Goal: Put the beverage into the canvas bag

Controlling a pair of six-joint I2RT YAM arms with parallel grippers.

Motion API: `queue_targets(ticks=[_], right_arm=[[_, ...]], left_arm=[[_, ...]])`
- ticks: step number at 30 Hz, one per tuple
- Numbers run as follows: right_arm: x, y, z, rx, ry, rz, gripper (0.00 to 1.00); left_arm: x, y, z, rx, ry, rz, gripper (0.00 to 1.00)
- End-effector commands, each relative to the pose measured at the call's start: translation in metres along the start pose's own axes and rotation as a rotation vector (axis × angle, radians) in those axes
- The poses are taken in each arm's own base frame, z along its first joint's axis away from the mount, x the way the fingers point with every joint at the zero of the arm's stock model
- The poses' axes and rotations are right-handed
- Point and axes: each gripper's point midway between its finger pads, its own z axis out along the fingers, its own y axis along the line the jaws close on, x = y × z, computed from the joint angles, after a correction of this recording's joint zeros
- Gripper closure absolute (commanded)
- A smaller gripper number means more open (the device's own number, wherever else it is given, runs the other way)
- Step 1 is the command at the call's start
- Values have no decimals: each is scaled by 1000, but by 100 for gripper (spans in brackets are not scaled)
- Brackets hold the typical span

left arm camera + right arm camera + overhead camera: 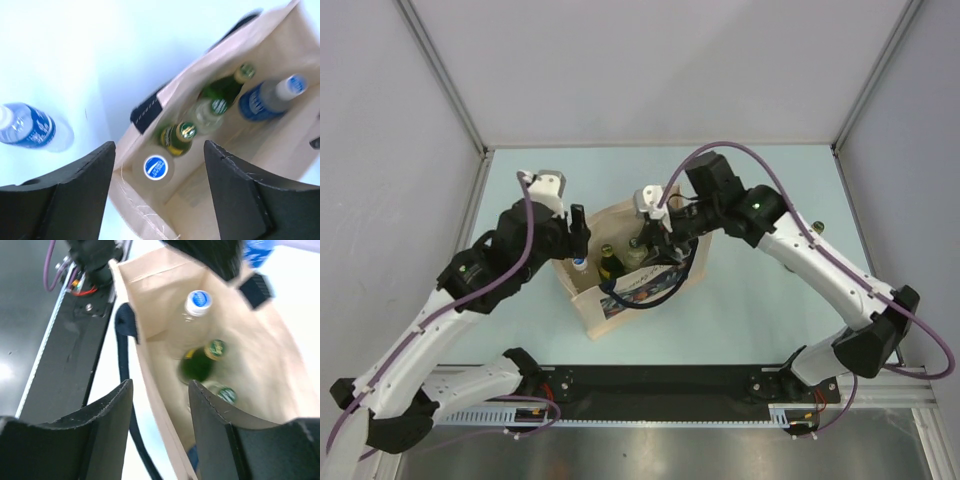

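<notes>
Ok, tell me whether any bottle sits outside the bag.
Yes, a blue-labelled bottle rests on the table, apart from the canvas bag.

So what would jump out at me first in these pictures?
An open beige canvas bag stands mid-table, packed with bottles: dark green ones and a blue-capped one. Two black-and-white arms bend over it, the left gripper and the right gripper both open by its rim. One more blue-labelled bottle sits outside the bag on the pale table.
</notes>
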Motion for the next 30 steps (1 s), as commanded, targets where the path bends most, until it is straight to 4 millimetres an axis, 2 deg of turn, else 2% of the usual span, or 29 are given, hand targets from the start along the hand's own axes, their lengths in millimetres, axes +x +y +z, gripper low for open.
queue_targets(ticks=[1,5,6,7,8,9,10,11,13,14,16,17,19,20,22,24,27,30], right_arm=[[-36,-3,-42,78,-93,-19,46],[-34,-24,-76,201,-119,67,46],[-28,-29,-83,229,-121,104,46],[-21,-42,-107,315,-127,136,46],[-19,-49,-120,362,-139,158,44],[-6,-55,-130,403,-132,211,44],[4,-62,-153,487,-125,243,44],[18,-70,-168,564,-103,284,44],[42,-74,-189,657,-86,377,44],[58,-79,-220,778,-70,424,44],[84,-80,-245,894,-59,535,43],[100,-80,-273,1005,-37,586,43],[121,-77,-299,1117,-22,676,43],[139,-73,-318,1195,3,733,44],[157,-68,-334,1263,24,797,44],[182,-60,-349,1317,51,888,43],[207,-51,-353,1310,72,993,42],[226,-44,-345,1266,110,1067,38]], left_arm=[[-51,3,-29,11,-143,-79,21],[-67,0,-41,38,-190,-107,11],[-70,0,-44,44,-201,-116,7],[-74,0,-50,56,-221,-132,4],[-79,-1,-54,70,-242,-148,1],[-80,-1,-57,80,-254,-159,0],[-78,-1,-57,86,-257,-176,0],[-80,2,-64,90,-283,-199,0],[-74,3,-64,93,-286,-225,0],[-75,5,-68,97,-305,-239,0],[-70,6,-67,96,-306,-254,0],[-70,7,-67,97,-313,-259,0],[-71,8,-70,103,-326,-263,0],[-73,8,-71,102,-333,-264,0],[-77,8,-73,107,-339,-243,0],[-78,7,-72,108,-336,-216,0],[-77,6,-71,106,-326,-190,0],[-73,5,-67,108,-311,-177,0]])
